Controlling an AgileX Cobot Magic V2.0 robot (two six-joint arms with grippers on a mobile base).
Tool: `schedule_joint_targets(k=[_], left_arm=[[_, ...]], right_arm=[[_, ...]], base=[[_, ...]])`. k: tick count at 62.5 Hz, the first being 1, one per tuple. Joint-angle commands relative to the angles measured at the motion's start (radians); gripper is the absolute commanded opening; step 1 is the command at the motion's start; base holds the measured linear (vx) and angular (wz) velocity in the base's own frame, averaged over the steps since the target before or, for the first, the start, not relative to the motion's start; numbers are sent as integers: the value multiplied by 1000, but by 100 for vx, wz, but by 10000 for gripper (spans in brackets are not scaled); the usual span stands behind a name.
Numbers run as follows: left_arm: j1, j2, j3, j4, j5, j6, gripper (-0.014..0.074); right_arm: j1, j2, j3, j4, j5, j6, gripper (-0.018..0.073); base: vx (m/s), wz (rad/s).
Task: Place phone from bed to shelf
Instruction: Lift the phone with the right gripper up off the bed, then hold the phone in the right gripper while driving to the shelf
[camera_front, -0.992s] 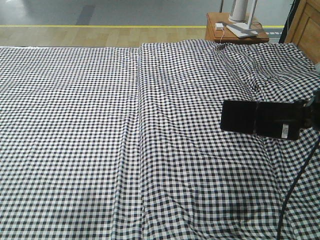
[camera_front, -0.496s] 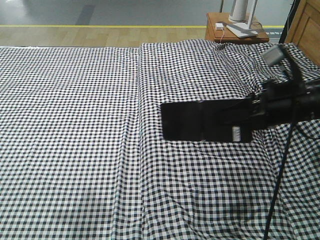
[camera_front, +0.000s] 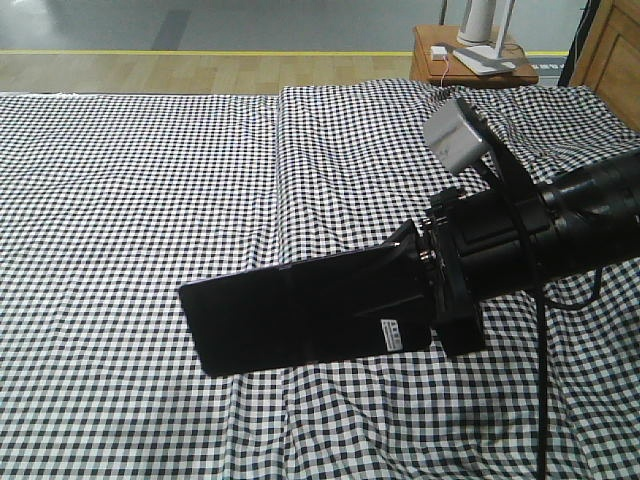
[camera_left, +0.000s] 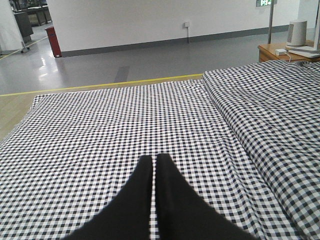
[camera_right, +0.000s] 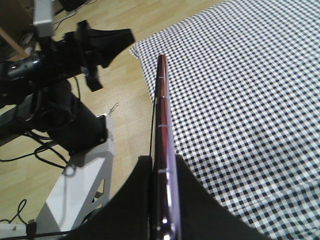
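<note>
- The bed fills nearly the whole front view, its black-and-white check cloth wrinkled, with a long fold running down the middle. The left half lies flat and bare. The far edge meets wooden flooring with a yellow line beyond it.
- The right arm reaches in from the right side. A second ago only its tip showed at that edge. It has since pushed well toward the centre and now covers much of the right half of the view.
- The phone is held in the air above the bed's middle, not touching the cloth. It has travelled from the right edge to left of centre, and its far end now tilts downward. In the right wrist view it shows edge-on, pinkish and thin.
- The right gripper is clamped on the phone's right end, a finger pressed against each face.
- The left gripper is out of the front view, held level and pointing forward across the bed. Its fingertips are almost together with only a thin slit between them, and they hold nothing.
- A reddish-brown side table stands beyond the bed's far right corner.
- A small white sticker sits on the phone near the gripper.
</note>
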Motion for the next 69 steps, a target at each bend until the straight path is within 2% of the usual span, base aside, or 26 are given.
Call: schedule_joint_targets(k=[1,69], left_arm=[[-4,-13,-21,-9,-72,-6,1],[-4,-13,-21,-9,-72,-6,1]], right_arm=[[10,-59,-25,82,77,2,-2],[10,-90,-25,80,77,2,-2]], base=[[0,0],[0,0]])
